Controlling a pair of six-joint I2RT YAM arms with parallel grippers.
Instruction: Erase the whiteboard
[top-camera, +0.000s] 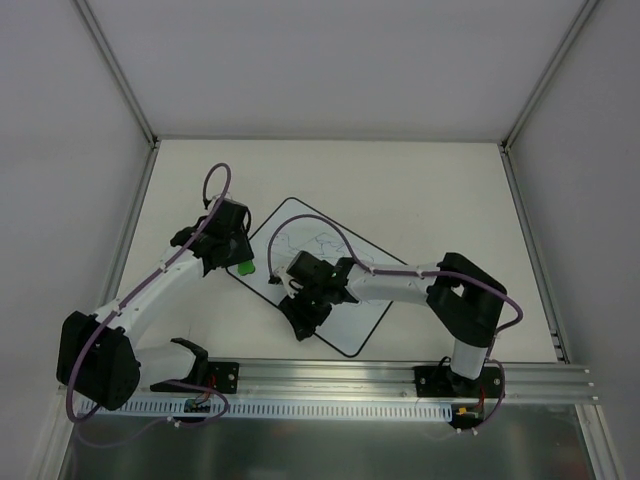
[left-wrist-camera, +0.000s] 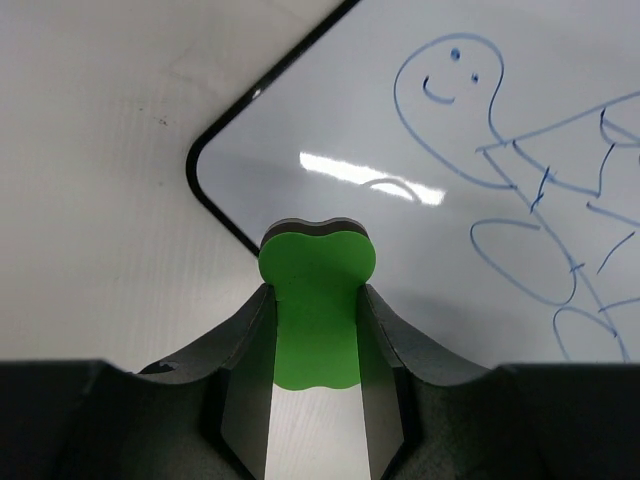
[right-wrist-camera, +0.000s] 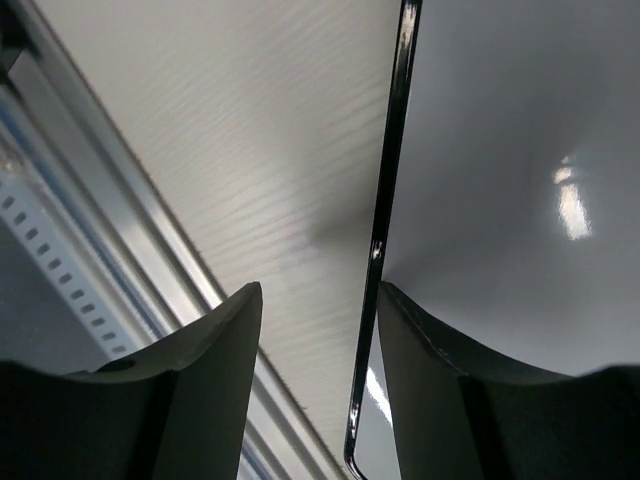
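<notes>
My left fingers (left-wrist-camera: 240, 345) clamped the green eraser (left-wrist-camera: 316, 270). My right fingers (right-wrist-camera: 205, 350) stood parted astride the whiteboard (right-wrist-camera: 500, 130) edge, ungripped. I judged that wiping now risked the board sliding.

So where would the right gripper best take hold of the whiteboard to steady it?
The whiteboard lies flat on the table, so only its thin black edge offers purchase. Take the side nearest the arms, probably coming from above with the rim between the fingers, as the open jaws of the right gripper stand now.
</notes>
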